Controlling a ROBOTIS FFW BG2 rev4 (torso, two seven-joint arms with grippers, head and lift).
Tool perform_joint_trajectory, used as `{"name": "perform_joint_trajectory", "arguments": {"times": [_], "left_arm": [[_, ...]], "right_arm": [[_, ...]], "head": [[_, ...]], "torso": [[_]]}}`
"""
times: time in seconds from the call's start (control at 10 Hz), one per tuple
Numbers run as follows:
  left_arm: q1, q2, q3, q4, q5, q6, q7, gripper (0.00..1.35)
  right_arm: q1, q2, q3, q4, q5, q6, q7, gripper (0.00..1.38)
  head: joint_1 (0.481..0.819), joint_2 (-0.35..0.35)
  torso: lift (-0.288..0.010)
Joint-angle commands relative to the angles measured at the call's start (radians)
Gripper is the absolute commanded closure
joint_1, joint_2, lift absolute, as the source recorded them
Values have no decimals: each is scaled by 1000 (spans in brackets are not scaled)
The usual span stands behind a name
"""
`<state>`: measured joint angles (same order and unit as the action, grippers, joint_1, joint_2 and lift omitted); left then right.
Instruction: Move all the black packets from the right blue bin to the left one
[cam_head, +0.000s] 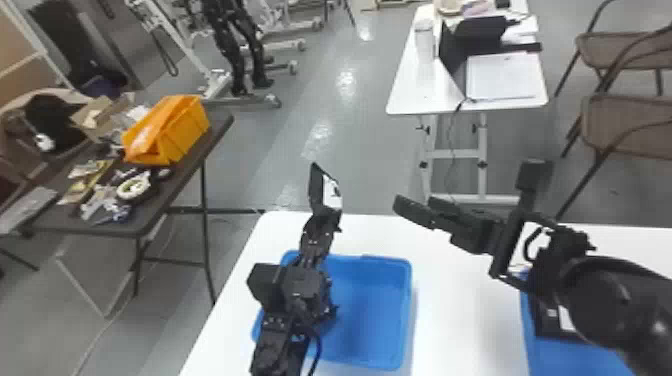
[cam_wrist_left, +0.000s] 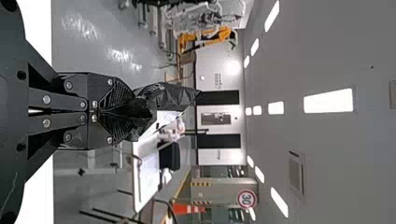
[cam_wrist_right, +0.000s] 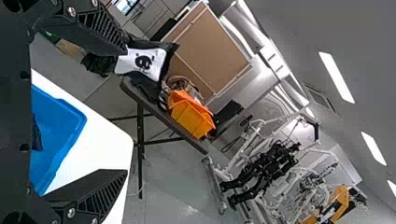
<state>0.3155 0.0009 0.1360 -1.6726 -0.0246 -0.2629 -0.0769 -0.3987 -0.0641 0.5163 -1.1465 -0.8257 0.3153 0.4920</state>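
Observation:
My left gripper (cam_head: 322, 227) is raised past the far rim of the left blue bin (cam_head: 370, 312), shut on a black packet (cam_head: 332, 192) with a white label. In the left wrist view the closed left gripper (cam_wrist_left: 133, 109) pinches the crumpled packet (cam_wrist_left: 175, 97). My right gripper (cam_head: 417, 206) hangs over the table between the bins, pointing left. Its right wrist view shows the right gripper (cam_wrist_right: 126, 112) open, with the held packet (cam_wrist_right: 147, 63) farther off. Under the right arm, the right blue bin (cam_head: 542, 357) holds a black packet (cam_head: 547, 320), partly covered by the arm.
Both bins stand on a white table (cam_head: 450, 320). A dark side table (cam_head: 145, 220) at the left carries an orange bin (cam_head: 190, 130) and loose items. Beyond, across the floor, are another white table (cam_head: 420, 97) and brown chairs (cam_head: 620, 120).

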Motion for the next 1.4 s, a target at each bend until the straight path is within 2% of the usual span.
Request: {"name": "perform_joint_trajectory", "arguments": {"times": [0.0, 0.2, 0.3, 0.4, 0.5, 0.6, 0.7, 1.0, 1.1, 1.3], "left_arm": [[31, -3, 70, -1, -43, 10, 0, 1219], [74, -3, 111, 1, -66, 83, -3, 1219], [85, -3, 119, 11, -41, 120, -31, 1055], [83, -3, 123, 39, -14, 125, -73, 602], [85, -3, 123, 40, -15, 132, -77, 220], [85, -3, 128, 40, -15, 132, -77, 58], [83, -3, 134, 42, -6, 117, -80, 108], [65, -3, 126, 39, 5, 59, -83, 110], [62, -3, 123, 39, 18, 37, -83, 110], [56, -3, 119, 37, 32, 11, -86, 114]], "right_arm": [[37, -5, -64, -59, 94, 27, -4, 91], [118, -13, -177, -168, 230, 102, -39, 93], [161, -11, -234, -213, 276, 134, -53, 94], [202, -13, -283, -248, 323, 157, -58, 94], [238, -13, -326, -282, 364, 176, -58, 94], [276, -14, -364, -326, 408, 197, -58, 94], [319, -20, -387, -374, 454, 211, -58, 94], [460, -26, -450, -483, 522, 263, -56, 94], [501, -28, -476, -526, 589, 297, -56, 94], [547, -39, -525, -519, 623, 306, -55, 96]], "head": [[695, 350], [695, 350], [695, 350], [695, 350], [695, 350], [695, 350], [695, 344], [695, 303], [695, 291], [695, 264]], "torso": [[0], [0], [0], [0], [0], [0], [0], [0], [0], [0]]}}
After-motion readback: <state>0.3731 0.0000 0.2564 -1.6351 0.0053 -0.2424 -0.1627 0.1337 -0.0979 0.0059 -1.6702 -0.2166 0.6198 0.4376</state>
